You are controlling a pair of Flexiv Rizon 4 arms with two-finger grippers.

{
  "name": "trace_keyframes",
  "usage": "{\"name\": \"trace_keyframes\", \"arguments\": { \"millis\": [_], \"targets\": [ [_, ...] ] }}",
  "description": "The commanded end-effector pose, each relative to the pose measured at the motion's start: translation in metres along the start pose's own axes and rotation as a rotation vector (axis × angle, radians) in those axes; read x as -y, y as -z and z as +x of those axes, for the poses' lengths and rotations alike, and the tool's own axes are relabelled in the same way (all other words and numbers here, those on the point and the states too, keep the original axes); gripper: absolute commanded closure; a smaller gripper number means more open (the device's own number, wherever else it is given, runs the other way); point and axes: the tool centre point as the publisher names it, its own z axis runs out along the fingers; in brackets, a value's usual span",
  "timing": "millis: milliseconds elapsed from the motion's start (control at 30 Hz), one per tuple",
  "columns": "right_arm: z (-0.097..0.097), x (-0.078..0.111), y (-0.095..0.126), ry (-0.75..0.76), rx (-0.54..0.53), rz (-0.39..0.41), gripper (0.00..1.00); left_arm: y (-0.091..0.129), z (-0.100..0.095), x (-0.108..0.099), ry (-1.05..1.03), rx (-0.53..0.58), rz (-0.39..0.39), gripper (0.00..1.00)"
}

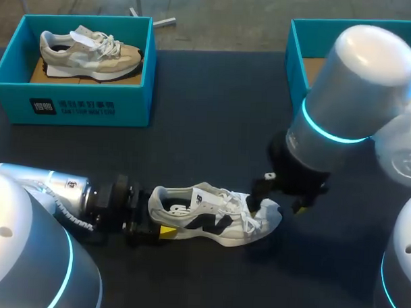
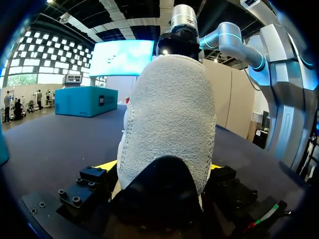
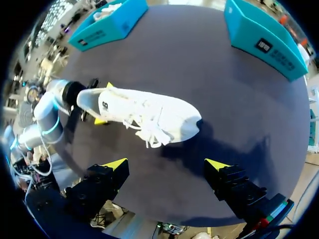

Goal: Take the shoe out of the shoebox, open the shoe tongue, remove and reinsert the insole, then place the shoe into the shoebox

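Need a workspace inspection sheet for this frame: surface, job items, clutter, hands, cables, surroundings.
surface: dark table.
job's things: white shoe out of its box, on the table; right shoebox partly hidden by the right arm.
clutter: left shoebox holding a beige shoe.
hands: left hand shut on the white shoe's heel; right hand open, above the toe, not touching.
cables: coiled cable on the left arm's wrist.
surroundings: hall with people and a large screen.

Head view overlooks table (image 1: 213, 114) from behind; wrists share the shoe (image 1: 213, 218), left closest
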Motion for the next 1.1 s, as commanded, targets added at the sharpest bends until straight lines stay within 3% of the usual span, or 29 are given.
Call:
{"name": "trace_keyframes", "arguments": {
  "millis": [33, 433, 467, 733, 1100],
  "targets": [
    [0.014, -0.002, -0.009, -0.001, 0.049, 0.002, 0.0, 0.0, 0.0, -0.002, 0.001, 0.0, -0.002, 1.0],
    [0.014, -0.002, -0.009, -0.001, 0.049, 0.002, 0.0, 0.0, 0.0, -0.002, 0.001, 0.0, -0.002, 1.0],
    [0.023, -0.007, -0.009, -0.018, 0.105, 0.024, 0.0, 0.0, 0.0, -0.002, 0.001, 0.0, -0.002, 1.0],
    [0.075, -0.03, -0.016, 0.032, 0.185, 0.067, 0.0, 0.0, 0.0, -0.002, 0.001, 0.0, -0.002, 1.0],
    [0.112, -0.049, -0.031, -0.039, 0.302, 0.052, 0.0, 0.0, 0.0, -0.002, 0.001, 0.0, -0.002, 1.0]
  ]
}}
